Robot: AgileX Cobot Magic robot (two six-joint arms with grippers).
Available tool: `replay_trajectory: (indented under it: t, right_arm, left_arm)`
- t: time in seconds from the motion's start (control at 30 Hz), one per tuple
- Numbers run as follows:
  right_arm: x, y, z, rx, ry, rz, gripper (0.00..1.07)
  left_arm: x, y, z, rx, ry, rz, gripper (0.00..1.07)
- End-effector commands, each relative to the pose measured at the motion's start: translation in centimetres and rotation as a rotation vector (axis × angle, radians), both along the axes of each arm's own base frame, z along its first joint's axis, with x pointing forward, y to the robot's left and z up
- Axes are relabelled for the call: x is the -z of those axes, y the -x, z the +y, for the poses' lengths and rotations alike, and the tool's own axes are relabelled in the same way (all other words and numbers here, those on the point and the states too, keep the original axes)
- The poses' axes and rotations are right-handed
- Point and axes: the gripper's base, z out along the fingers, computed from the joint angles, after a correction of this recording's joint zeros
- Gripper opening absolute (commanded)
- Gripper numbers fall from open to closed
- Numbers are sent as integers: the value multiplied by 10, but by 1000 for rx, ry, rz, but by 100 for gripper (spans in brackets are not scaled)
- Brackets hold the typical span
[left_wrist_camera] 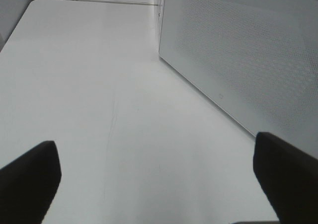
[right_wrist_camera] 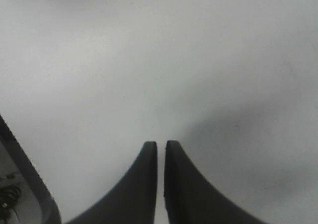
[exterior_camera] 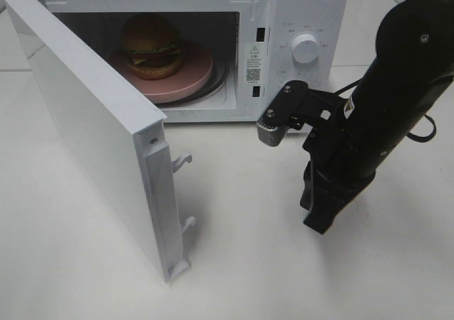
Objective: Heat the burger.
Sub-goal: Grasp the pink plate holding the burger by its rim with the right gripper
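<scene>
The burger [exterior_camera: 150, 45], golden bun over lettuce and filling, sits on a pink plate [exterior_camera: 201, 70] inside the white microwave [exterior_camera: 305, 8]. The microwave's door [exterior_camera: 92, 128] is swung wide open to the left. My right gripper [exterior_camera: 320, 223] points down at the table in front of the microwave's control panel, well clear of the burger. In the right wrist view the right gripper [right_wrist_camera: 161, 145] has its dark fingers together with only a hairline slit and nothing between them. My left gripper [left_wrist_camera: 155, 147] stands open and empty over bare table, beside the microwave's open door.
The open door juts toward the table's front left, its latch hooks [exterior_camera: 183, 160] facing the middle. A round dial [exterior_camera: 305, 48] sits on the control panel. The right arm's black body [exterior_camera: 397, 100] rises at the right. White table [exterior_camera: 241, 249] lies between door and arm.
</scene>
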Motion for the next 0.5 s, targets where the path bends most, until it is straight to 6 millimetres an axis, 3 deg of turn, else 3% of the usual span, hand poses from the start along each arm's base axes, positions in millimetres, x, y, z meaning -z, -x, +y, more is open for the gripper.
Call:
replay_trajectory:
  t: [0.03,0.07,0.13,0.23,0.5]
  right_arm:
    - [-3,0,-2,-188,25,-29,9]
    - [-3,0,-2,-188,25,-29,9]
    - [-3,0,-2,-376,46,-64,10]
    - [-3,-1,-2,-503,60,-91,10]
    - [-4,-5,-4,-715,134,-162,13]
  left_arm:
    - [0,0,0,-5,7,-12,100]
    - [0,0,0,-5,7,-12,100]
    - [0,0,0,-5,7,-12,100]
    - [0,0,0,-5,7,-12,100]
    - [0,0,0,-5,7,-12,100]
